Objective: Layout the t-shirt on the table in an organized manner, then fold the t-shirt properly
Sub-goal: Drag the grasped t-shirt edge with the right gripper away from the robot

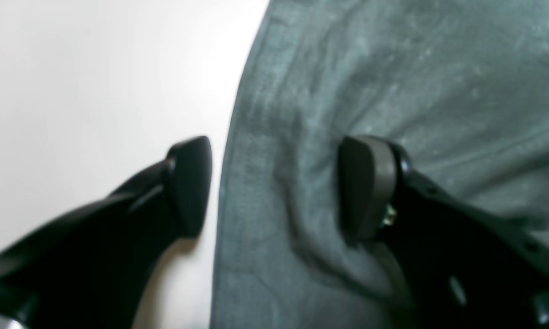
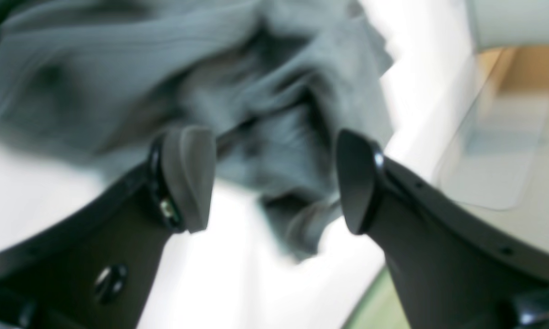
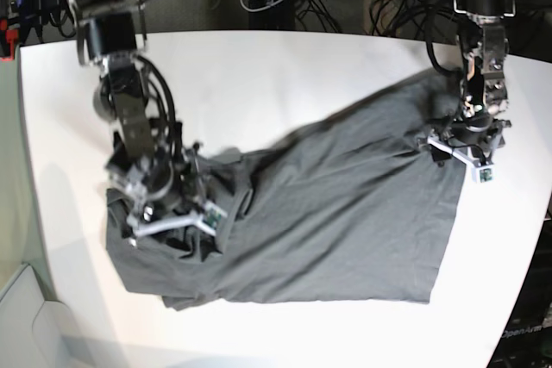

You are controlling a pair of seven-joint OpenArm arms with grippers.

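Dark charcoal-grey cotton t-shirt [image 3: 328, 213] sprawled rumpled across white matte bench [image 3: 259, 75]. Left tool [image 1: 274, 187] released, straddling the hem edge; right tool [image 2: 274, 180] released above bunched collar end. Soft, light, limp; best pinched at hem corners.

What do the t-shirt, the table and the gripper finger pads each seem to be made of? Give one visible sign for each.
T-shirt: soft knit fabric, probably cotton, matte charcoal; it creases and bunches.
Table: smooth white hard surface, perhaps laminate, with a faint sheen.
Left gripper finger pads: dark matte material, perhaps rubber or plastic; the blur leaves it open.
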